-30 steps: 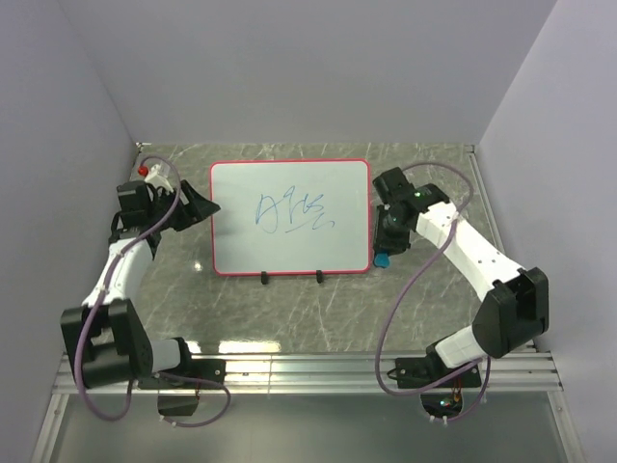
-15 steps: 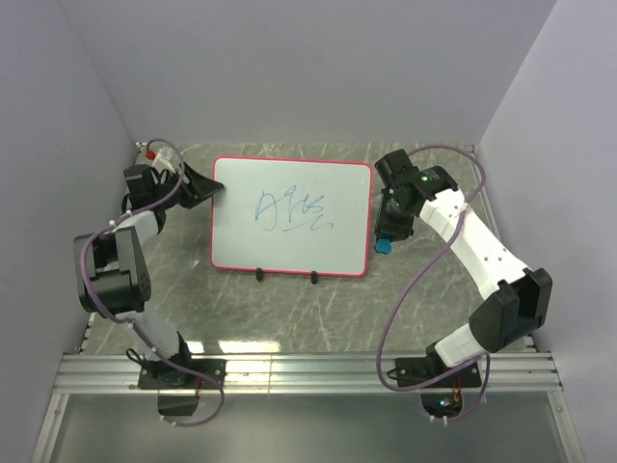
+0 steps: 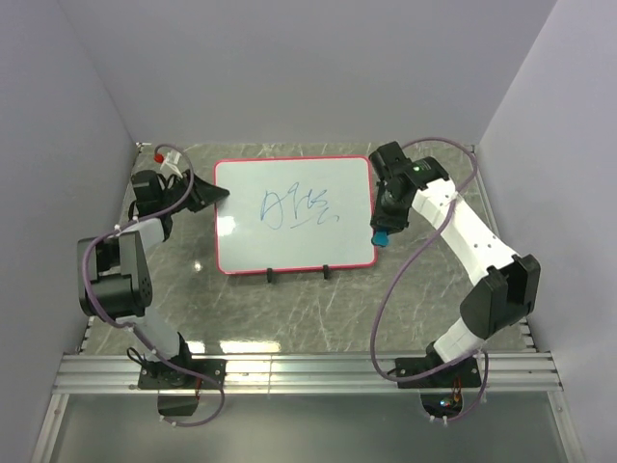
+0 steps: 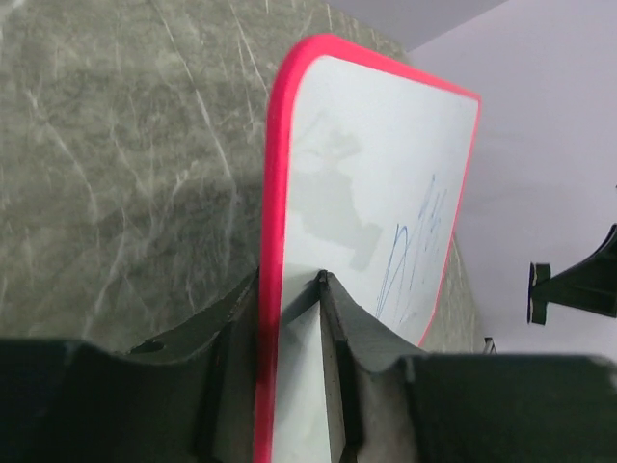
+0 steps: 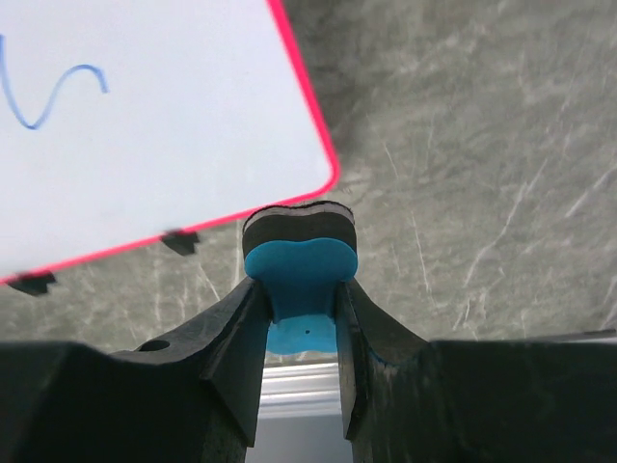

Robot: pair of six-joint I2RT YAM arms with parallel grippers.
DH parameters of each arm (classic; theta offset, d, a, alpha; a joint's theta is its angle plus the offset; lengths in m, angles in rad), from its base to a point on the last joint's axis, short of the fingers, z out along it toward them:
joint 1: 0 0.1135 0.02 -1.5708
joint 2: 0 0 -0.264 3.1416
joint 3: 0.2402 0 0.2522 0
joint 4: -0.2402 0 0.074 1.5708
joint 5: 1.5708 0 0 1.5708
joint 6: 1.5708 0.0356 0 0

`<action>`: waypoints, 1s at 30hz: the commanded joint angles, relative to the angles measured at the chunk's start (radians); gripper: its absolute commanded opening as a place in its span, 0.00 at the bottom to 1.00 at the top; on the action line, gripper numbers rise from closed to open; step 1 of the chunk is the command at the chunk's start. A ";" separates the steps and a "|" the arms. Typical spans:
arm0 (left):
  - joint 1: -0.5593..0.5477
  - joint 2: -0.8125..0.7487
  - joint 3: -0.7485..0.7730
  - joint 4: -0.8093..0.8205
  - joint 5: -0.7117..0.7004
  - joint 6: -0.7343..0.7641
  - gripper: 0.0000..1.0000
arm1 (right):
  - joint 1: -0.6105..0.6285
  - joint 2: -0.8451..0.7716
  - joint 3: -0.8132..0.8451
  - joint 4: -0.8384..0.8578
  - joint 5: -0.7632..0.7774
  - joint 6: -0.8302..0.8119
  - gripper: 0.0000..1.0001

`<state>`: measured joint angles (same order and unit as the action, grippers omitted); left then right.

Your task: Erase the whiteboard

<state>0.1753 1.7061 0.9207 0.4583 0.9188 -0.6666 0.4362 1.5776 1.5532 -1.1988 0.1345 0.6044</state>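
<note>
A grey marbled table top [image 3: 289, 309] fills the floor of a white-walled enclosure. Above it, mid-table between the two arms, the left gripper holds up the large white rectangular whiteboard with a thin red-pink frame [image 3: 294, 217], its two black feet on the near edge.

The left gripper [image 3: 217, 193] pinches the board's far-left rim, fingers nearly closed with the frame between them. The right gripper [image 3: 381, 236] is clamped on a small blue eraser block with a black felt face [image 5: 299, 253], just beside the board's near-right corner, not yet over the white surface. A blue scribble [image 3: 301, 207] sits unwiped at the centre.

Risk: the eraser could catch the raised frame and shove the board, twisting it out of the thin left pinch.

Since half a second ago, the board has shifted right, toward the eraser.
</note>
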 commanded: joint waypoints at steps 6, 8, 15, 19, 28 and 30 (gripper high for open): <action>-0.037 -0.125 -0.160 -0.013 -0.012 0.048 0.15 | 0.015 0.084 0.145 0.045 -0.012 -0.049 0.00; -0.042 -0.157 -0.184 -0.023 -0.020 0.064 0.14 | 0.021 0.107 0.165 0.056 -0.027 -0.052 0.00; -0.118 -0.266 -0.236 -0.115 -0.115 0.111 0.07 | 0.096 0.191 0.240 0.151 -0.111 -0.083 0.00; -0.207 -0.325 -0.275 -0.167 -0.227 0.140 0.07 | 0.150 0.211 0.260 0.263 -0.131 -0.098 0.00; -0.375 -0.398 -0.379 -0.141 -0.469 0.177 0.00 | 0.226 0.289 0.326 0.403 -0.179 -0.098 0.00; -0.378 -0.395 -0.379 -0.164 -0.504 0.196 0.00 | 0.233 0.321 0.361 0.407 -0.179 -0.100 0.00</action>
<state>-0.1673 1.2842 0.5858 0.4210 0.5003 -0.5758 0.6598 1.8668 1.8385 -0.8608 -0.0380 0.5224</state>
